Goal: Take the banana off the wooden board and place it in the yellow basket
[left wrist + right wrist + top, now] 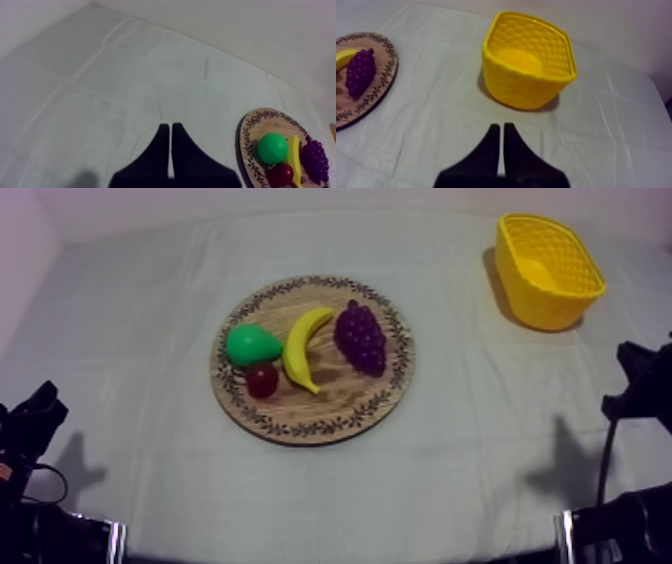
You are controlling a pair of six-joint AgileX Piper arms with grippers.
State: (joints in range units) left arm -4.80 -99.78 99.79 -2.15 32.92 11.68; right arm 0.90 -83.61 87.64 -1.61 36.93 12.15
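Clenched on nothing, left claw (170, 127) and right claw (501, 127) idle; banana (305, 348) lies on wooden board (320, 406), yellow basket (530, 300) empty, whole task ahead.

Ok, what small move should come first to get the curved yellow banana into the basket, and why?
Probably open the right gripper and reach toward the curved yellow banana: that gripper is shut, the yellow basket stands nearest it, and the banana lies on the round wooden board.
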